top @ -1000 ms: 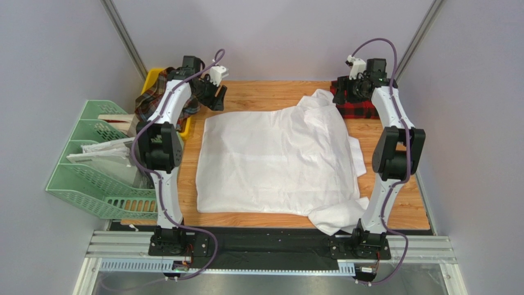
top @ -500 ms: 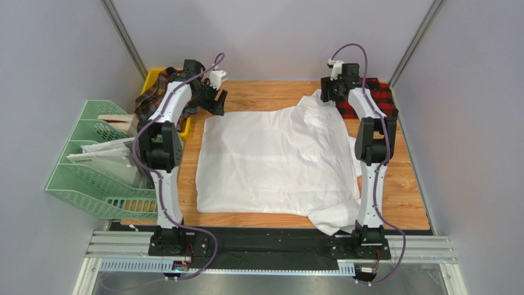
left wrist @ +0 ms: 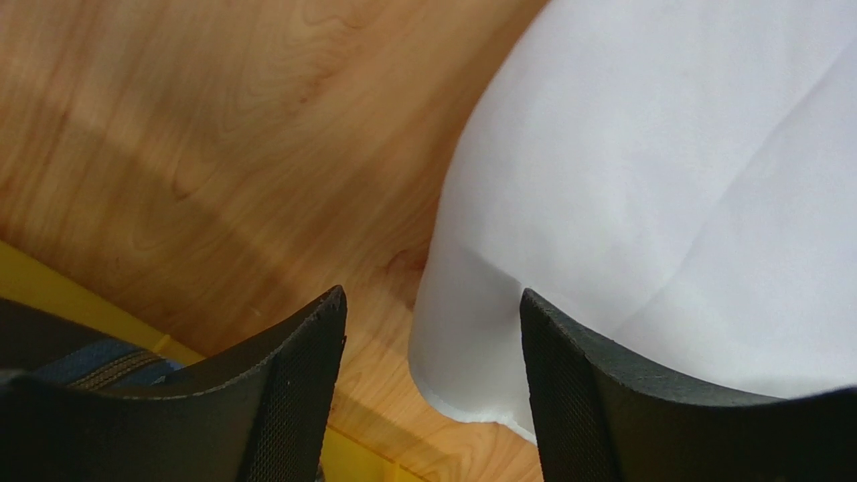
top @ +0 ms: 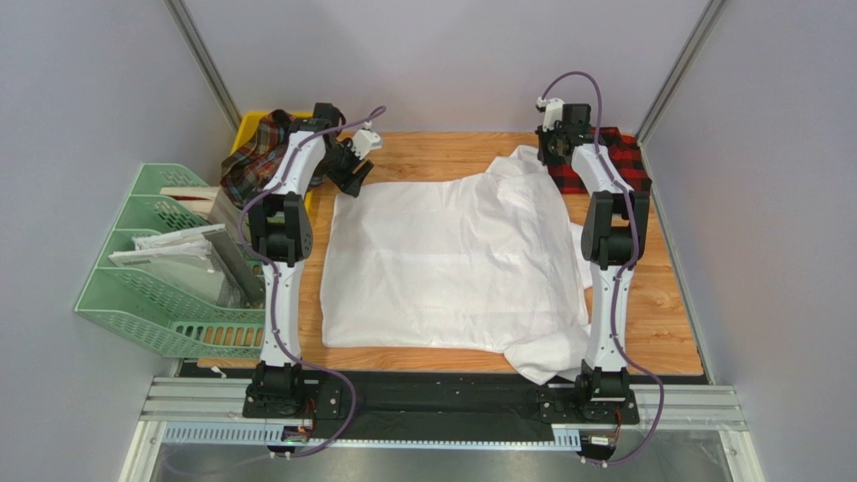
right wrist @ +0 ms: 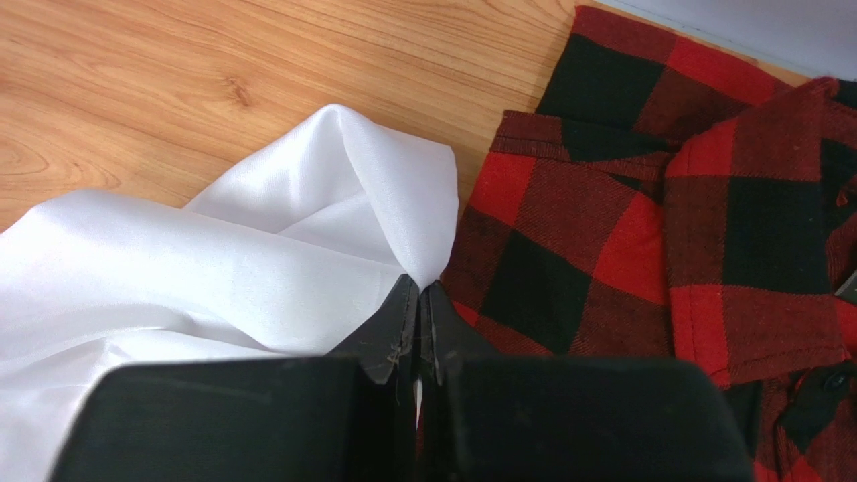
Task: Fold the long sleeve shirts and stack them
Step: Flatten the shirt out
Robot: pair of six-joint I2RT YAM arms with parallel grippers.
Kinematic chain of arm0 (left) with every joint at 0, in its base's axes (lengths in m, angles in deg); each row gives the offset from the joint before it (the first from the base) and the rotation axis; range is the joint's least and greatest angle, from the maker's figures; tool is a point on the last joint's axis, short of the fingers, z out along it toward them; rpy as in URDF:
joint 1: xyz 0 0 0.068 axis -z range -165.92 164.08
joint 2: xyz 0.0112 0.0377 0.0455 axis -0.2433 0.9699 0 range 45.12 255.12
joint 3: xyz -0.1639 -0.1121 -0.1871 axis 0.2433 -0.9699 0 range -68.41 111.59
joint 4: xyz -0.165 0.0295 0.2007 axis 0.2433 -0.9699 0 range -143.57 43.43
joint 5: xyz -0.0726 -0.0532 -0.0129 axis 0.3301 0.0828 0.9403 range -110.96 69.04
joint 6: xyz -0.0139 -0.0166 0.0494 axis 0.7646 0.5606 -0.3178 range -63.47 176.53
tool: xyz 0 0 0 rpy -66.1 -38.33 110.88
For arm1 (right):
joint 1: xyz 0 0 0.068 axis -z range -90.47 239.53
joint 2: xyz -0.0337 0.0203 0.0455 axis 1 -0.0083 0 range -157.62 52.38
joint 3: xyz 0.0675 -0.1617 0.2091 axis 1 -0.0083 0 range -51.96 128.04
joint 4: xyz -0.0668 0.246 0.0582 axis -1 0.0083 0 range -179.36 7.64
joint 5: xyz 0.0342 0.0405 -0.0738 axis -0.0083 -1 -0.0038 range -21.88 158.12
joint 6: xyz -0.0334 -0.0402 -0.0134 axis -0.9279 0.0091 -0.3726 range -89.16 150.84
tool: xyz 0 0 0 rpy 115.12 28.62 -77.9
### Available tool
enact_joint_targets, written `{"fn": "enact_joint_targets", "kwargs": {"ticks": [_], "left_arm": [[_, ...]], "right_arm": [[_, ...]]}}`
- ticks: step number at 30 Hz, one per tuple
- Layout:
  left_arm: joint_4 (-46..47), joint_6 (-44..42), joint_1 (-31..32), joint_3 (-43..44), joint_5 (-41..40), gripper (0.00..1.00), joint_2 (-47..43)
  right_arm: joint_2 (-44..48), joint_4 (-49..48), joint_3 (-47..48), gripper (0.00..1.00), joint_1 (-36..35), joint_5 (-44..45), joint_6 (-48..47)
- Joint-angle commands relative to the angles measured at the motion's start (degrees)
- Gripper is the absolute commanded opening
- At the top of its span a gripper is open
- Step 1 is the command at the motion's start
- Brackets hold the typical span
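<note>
White shirt (top: 453, 261): spread over most of the bench (top: 443, 149). One bunched end running up to the right hand (right wrist: 414, 289); opposite far corner lying between the fingers of the left hand (left wrist: 433, 311). Plain, smooth, faintly sheer. Shallow creases across the body. One sleeve crumpled over the near edge, well back from both hands.

Right hand: closed tight, tips meeting on a peaked fold of white cloth, apparently with a thin bite of it pinched. Immediately right of those tips and touching the white fold: red-and-black checked shirt (right wrist: 644, 231), heavier weave, collar and buttons showing.

Left hand: open wide, poised over the hemmed corner. Contact with the cloth not determinable. Behind and to the left of it: tartan shirt (top: 260, 156), heaped in a yellow bin (top: 245, 129).

Handling, as judged: light, limp, no stiffness at all. Likely to sag, drape and slide on the smooth wood. Best taken by corners, hems or seams, two points together, pinched deep enough not to slip. Some risk of catching the checked shirt along with the white one at the right hand.
</note>
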Motion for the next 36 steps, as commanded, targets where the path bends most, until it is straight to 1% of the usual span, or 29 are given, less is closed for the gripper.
{"fn": "enact_joint_targets", "kwargs": {"ticks": [1,5,8,10,12,14,15,16,17,18,20,21,23,24,25,26,27,29,30,31,32,33,34,35,36], "left_arm": [[-4.2,-6.5,1.0,0.6,3.0,0.7,-1.6],[-1.8,-5.1,1.0,-1.5,7.1,0.69,-2.7],[0.6,-4.0,1.2,-1.3,6.9,0.67,-1.8],[1.0,-4.1,1.4,0.5,6.8,0.66,0.0],[1.0,-4.2,1.6,1.8,6.7,0.62,1.1],[0.0,-5.3,2.4,2.8,6.5,0.46,2.0],[-0.6,-7.1,2.8,2.7,6.5,0.26,2.1],[-1.4,-7.6,3.1,2.3,6.1,0.12,2.0],[-1.5,-7.8,3.9,2.1,4.5,0.02,1.9],[-1.5,-8.0,4.1,2.0,3.8,0.0,1.6],[-1.2,-7.3,4.0,1.2,5.0,0.0,-0.5],[-0.8,-6.9,3.9,0.4,5.4,0.0,-3.3],[2.6,-6.3,3.6,-4.9,6.8,0.0,-7.7],[4.0,-6.3,3.6,-7.3,7.3,0.0,-12.7],[6.7,-6.3,3.6,-12.1,7.7,0.0,-15.4],[7.8,-6.6,3.5,-14.5,8.2,0.0,-17.9],[8.1,-7.3,3.6,-16.4,8.9,0.0,-22.7],[7.8,-9.6,3.6,-22.1,10.5,0.0,-27.3],[7.2,-10.7,3.6,-24.3,10.9,0.0,-31.8],[5.3,-11.9,3.8,-28.8,11.2,0.0,-34.1],[4.4,-13.2,4.1,-31.4,11.7,0.0,-36.3],[2.6,-15.5,4.3,-34.2,12.4,0.0,-40.9],[1.5,-17.2,4.3,-40.3,12.8,0.0,-43.1],[0.4,-18.9,5.0,-43.5,13.3,0.0,-45.3],[-2.0,-22.1,5.2,-50.1,13.7,0.0,-49.7]], "right_arm": [[3.7,-1.8,0.5,0.0,0.1,-2.8,-2.2],[5.0,-1.1,0.1,0.0,0.1,-4.6,-2.4],[5.7,-1.1,-0.3,0.0,0.1,-5.3,-3.2],[6.0,-1.0,-0.3,0.0,0.1,-5.6,-3.8],[6.0,-1.0,0.0,0.0,0.1,-5.8,-3.8],[6.2,-1.0,0.1,0.0,0.1,-6.2,-3.7],[6.2,-1.1,0.2,0.0,0.1,-6.4,-3.7],[6.7,-1.1,0.3,0.0,0.1,-6.7,-3.5],[7.0,-1.1,0.4,0.0,0.1,-6.8,-3.3],[7.5,-1.1,0.3,0.0,0.1,-7.4,-3.3],[9.7,-0.9,0.0,0.0,0.1,-8.1,-3.0],[10.9,-0.6,-0.8,0.0,0.1,-9.1,-3.3],[15.3,1.2,-2.0,0.0,0.1,-10.5,-3.9],[17.1,1.8,-3.8,0.0,0.1,-12.2,-4.6],[18.9,2.6,-5.2,0.0,0.2,-13.2,-4.7],[21.1,3.3,-6.4,0.0,0.4,-14.3,-5.1],[24.8,4.3,-7.3,0.0,0.6,-16.1,-5.9],[29.2,8.5,-10.4,0.0,1.3,-19.3,-6.7],[33.9,9.7,-12.1,0.0,1.6,-20.3,-7.2],[36.2,12.8,-15.2,0.0,1.9,-21.2,-8.7],[38.6,14.5,-17.4,0.0,2.4,-21.9,-9.6],[41.4,16.2,-19.4,0.0,2.6,-22.9,-11.0],[46.4,21.0,-21.6,0.0,2.8,-23.6,-15.2],[49.6,23.4,-26.9,0.0,2.9,-24.0,-17.9],[52.5,27.7,-29.5,0.0,2.9,-23.7,-19.9]]}}
